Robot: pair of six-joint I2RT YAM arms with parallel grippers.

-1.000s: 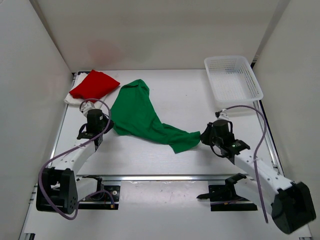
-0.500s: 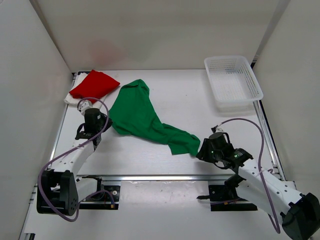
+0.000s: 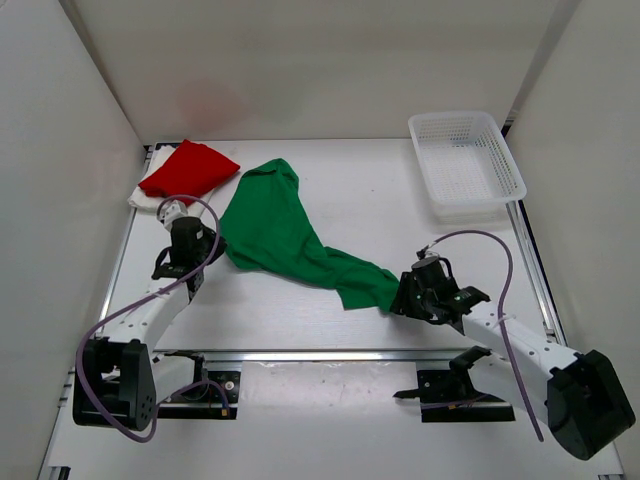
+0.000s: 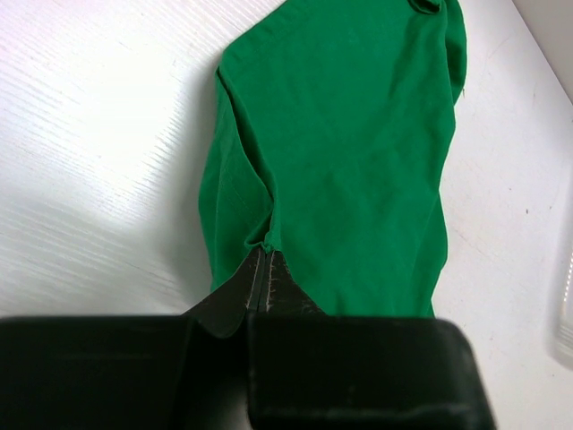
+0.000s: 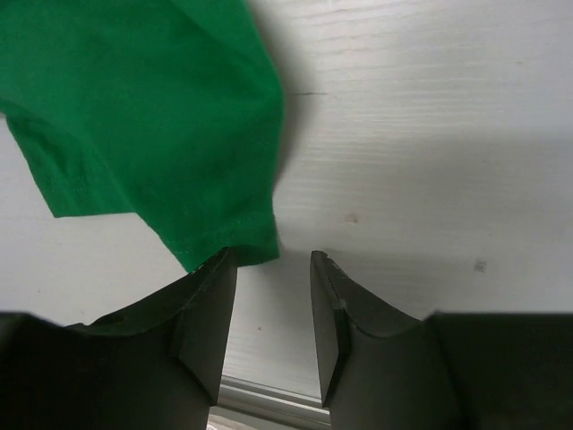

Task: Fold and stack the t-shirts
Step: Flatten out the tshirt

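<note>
Only the left wrist view showed the left pincer [image 4: 262,279] clamped on the green t-shirt [image 4: 340,152], which lay across the desk [image 3: 370,190]. The right wrist view showed the right pincer [image 5: 273,300] parted beside its corner.

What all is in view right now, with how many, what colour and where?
green t-shirt: one, green, lying crumpled from centre toward the near right.
red t-shirt: one, bright red, far left, on top of the white one.
white t-shirt: one, white, far left, mostly hidden under the red.
mesh basket: one, white, far right corner, empty.
table: one, white, under everything.
left gripper: one, black, shut on the green t-shirt's left edge.
right gripper: one, black, open, at the green t-shirt's near right corner.
</note>
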